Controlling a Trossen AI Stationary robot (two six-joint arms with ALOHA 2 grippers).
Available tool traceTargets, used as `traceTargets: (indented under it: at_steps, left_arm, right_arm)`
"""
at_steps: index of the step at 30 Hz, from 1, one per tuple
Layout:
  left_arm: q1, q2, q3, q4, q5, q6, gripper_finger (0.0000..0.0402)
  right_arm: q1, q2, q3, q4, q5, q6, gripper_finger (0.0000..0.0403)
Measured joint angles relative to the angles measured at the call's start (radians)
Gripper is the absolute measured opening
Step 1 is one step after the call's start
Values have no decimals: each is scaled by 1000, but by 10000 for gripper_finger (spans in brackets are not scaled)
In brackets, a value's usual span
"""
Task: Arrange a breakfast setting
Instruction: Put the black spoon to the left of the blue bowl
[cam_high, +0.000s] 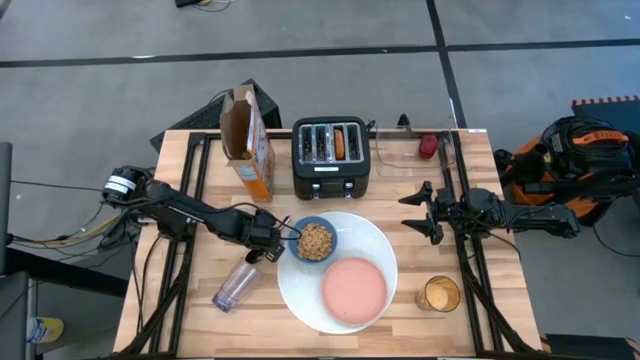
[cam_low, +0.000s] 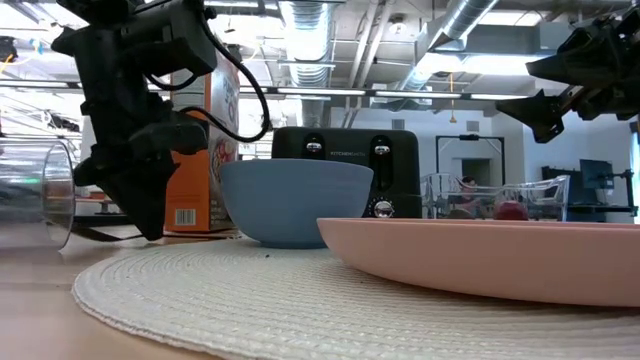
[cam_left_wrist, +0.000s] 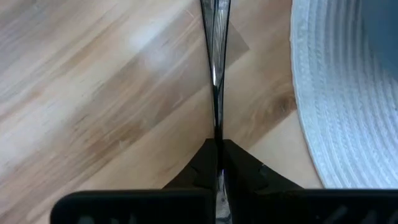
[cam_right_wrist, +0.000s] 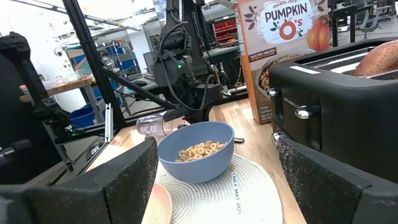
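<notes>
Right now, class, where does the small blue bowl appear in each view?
High view: blue bowl centre, on the white placemat near its edge.
Low view: centre-left, before the toaster.
Left wrist view: top-right corner, partly in view.
Right wrist view: centre, holding cereal.
Shared landmark: the black toaster.

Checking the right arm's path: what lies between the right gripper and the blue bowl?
In the high view, only the white placemat and bare table lie between the open right gripper and the blue bowl.
</notes>
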Motion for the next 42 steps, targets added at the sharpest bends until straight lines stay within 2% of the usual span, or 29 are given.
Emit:
traceTargets:
  at_steps: [8, 16, 33, 42]
  left_arm:
    - [3, -4, 5, 3, -16, -11, 0]
    - [3, -4, 126, -143, -85, -21, 0]
    - [-14, -6, 166, -178, -76, -334, 0]
    - [-16, -6, 211, -167, -99, -349, 0]
  right_arm:
    - [0, 0, 0, 0, 0, 0, 356]
    - [0, 0, 0, 0, 0, 0, 356]
    - [0, 0, 0, 0, 0, 0, 356]
    - [0, 0, 0, 0, 0, 0, 356]
